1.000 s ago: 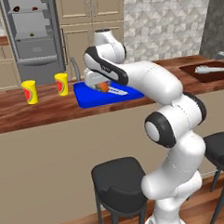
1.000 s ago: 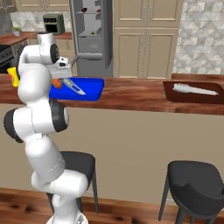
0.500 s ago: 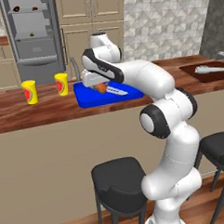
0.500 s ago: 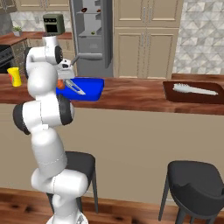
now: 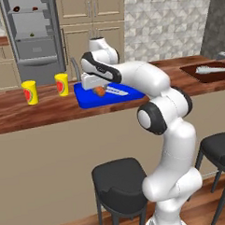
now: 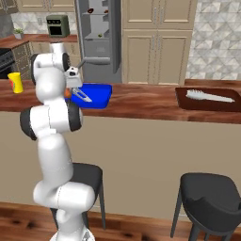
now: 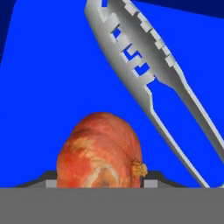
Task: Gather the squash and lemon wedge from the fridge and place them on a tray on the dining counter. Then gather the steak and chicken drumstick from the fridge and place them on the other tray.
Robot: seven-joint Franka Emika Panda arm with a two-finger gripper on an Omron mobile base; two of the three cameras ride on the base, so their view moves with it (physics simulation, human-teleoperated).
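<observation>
My gripper hangs low over the bright blue tray on the dining counter, shut on the squash, a small orange-red lump. In the hand view the squash sits between the finger tips of the gripper, with the tray's floor close behind it. From the right I see the tray and the squash beside the arm. The other tray, dark brown, lies far right. The fridge stands open behind; its small shelf items are too small to tell apart.
Silver slotted tongs lie on the blue tray beside the squash. Two yellow cups stand left of the tray. A pale utensil lies on the brown tray. Black stools stand under the counter.
The arm's elbow and upper links have swung leftward. The hand has stayed over the blue tray with the squash still in it.
</observation>
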